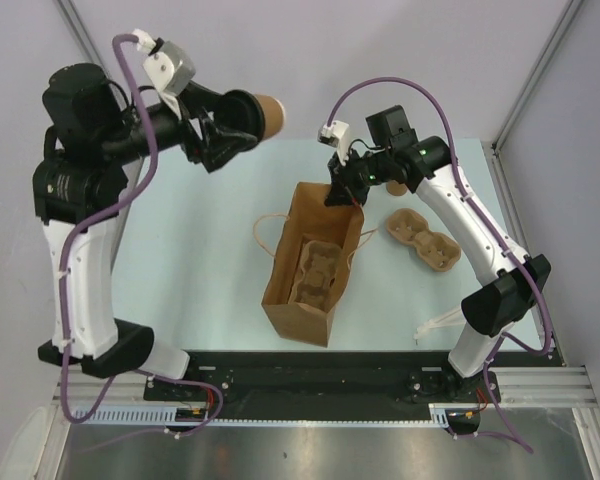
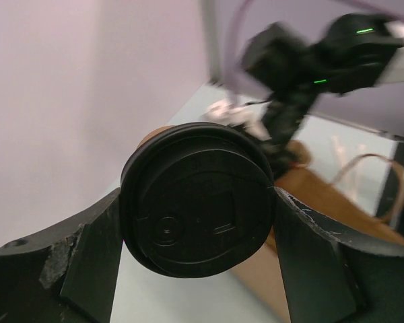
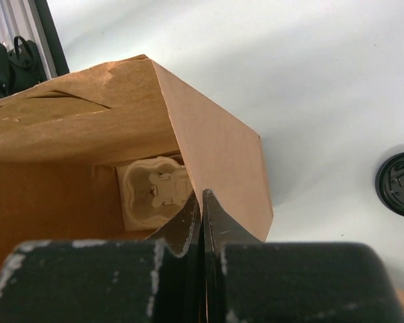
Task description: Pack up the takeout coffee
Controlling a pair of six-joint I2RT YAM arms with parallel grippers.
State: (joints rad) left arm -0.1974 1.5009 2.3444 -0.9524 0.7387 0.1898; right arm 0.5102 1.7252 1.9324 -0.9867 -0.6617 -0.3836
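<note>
**Left pincer.** The left pincer (image 2: 196, 232) is pinching the takeout coffee (image 1: 268, 113) at its lidded end. In the left wrist view one finger (image 2: 94, 259) presses the cup's black lid (image 2: 196, 202) at 9 o'clock and the other presses it at 3 o'clock. The lid faces the camera. A sliver of tan cup wall shows behind it at 11 o'clock.

**Task item.** In the top view the takeout coffee is held clear above the bench (image 1: 200, 270). It lies on its side with its base pointing toward 3 o'clock, at 11 o'clock from the paper bag (image 1: 285, 290).

**Right pincer.** The right pincer (image 3: 202, 202) is pressed together on the paper bag's wall at the open mouth, at the bag's 1 o'clock corner in the top view.

**Surroundings.**
- A pulp cup tray (image 1: 315, 268) sits inside the bag.
- A second pulp tray (image 1: 425, 240) lies on the bench at 3 o'clock from the bag, near it but apart.
- The bag's twine handle (image 1: 263, 235) sticks out in the air from its rim at 9 o'clock.
- In the right wrist view a loose black lid (image 3: 398, 183) lies on the bench at 3 o'clock.
</note>
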